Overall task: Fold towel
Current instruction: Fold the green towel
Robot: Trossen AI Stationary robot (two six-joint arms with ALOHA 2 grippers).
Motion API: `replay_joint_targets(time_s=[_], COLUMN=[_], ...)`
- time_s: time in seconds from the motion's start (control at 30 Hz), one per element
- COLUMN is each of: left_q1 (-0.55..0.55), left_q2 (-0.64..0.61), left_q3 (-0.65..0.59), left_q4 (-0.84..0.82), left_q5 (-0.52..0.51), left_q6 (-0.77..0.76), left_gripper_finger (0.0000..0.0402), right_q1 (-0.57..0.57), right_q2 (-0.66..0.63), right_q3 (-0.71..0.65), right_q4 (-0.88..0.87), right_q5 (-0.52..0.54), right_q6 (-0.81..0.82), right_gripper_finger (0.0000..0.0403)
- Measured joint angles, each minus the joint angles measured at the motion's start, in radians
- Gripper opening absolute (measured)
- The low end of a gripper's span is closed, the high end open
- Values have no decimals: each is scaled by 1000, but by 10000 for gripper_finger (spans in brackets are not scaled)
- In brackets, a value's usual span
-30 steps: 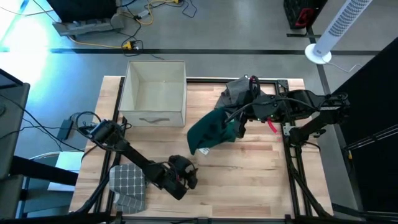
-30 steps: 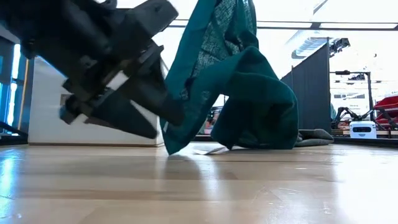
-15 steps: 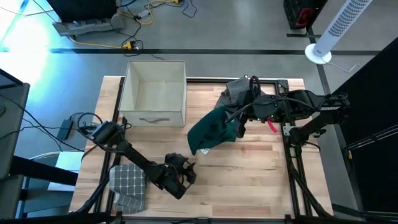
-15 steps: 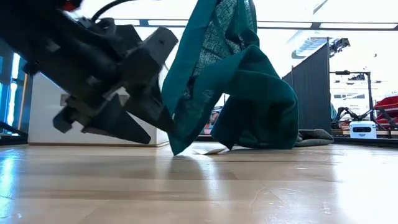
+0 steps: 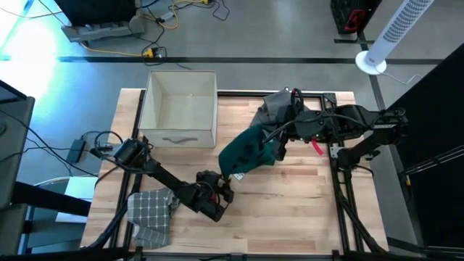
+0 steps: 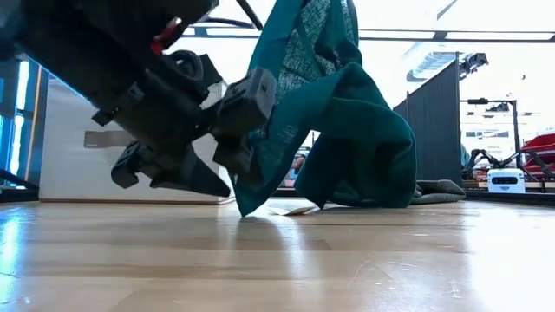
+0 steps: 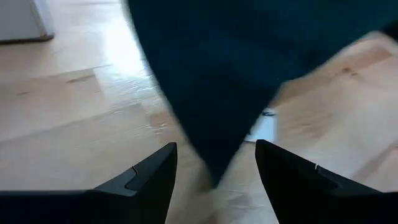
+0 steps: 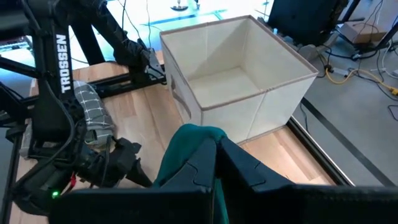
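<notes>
The dark teal cloth towel (image 5: 249, 151) hangs bunched in the air over the middle of the pale wooden plank surface (image 5: 290, 210), its lowest corner dangling just above the boards, as the low view shows. It is held up from its top by the right pincer (image 5: 280, 142), which is clenched on the fabric; in the right wrist view the cloth emerges from between that arm's pressed-together fingers. The left pincer (image 7: 214, 168) is released, its fingers spread on either side of the hanging corner, near it but not yet gripping. A white fabric storage box (image 5: 180, 107) stands beyond, a grey bundle of cloth (image 5: 277, 106) lies by the right arm, and a grey checked cloth (image 5: 150, 214) sits at the surface's left edge. The likely risk is that the limp corner swings or slips aside as the fingers close, so they catch a crumpled fold or nothing, leaving the towel twisted and the fold crooked.
</notes>
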Motion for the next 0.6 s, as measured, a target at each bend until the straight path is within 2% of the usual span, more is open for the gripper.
replay_joint_targets(time_s=[0.07, 0.13, 0.2, 0.3, 0.33, 0.5, 0.6], left_q1=[12, 23, 28, 24, 23, 0, -26], left_q2=[0, -1, -3, -3, -3, -40, -129], left_q3=[-26, -49, -71, -92, -93, -93, -94], left_q4=[21, 53, 102, 172, 190, 221, 196], left_q5=[29, 51, 61, 70, 74, 118, 125], left_q6=[-41, -82, -74, -19, -11, 21, 100], left_gripper_finger=[202, 175, 125, 29, 15, 3, 2], right_q1=[0, 0, 0, 0, 0, 0, 0], right_q2=[0, 0, 0, 0, 0, -2, -18], right_q3=[0, 0, 0, 0, 0, 0, 0], right_q4=[0, -1, -4, -5, -5, -21, -27], right_q5=[0, 0, 1, 4, 5, 3, -16], right_q6=[-1, -1, -1, -1, -1, 2, 6], right_gripper_finger=[0, 0, 0, 0, 0, 0, 0])
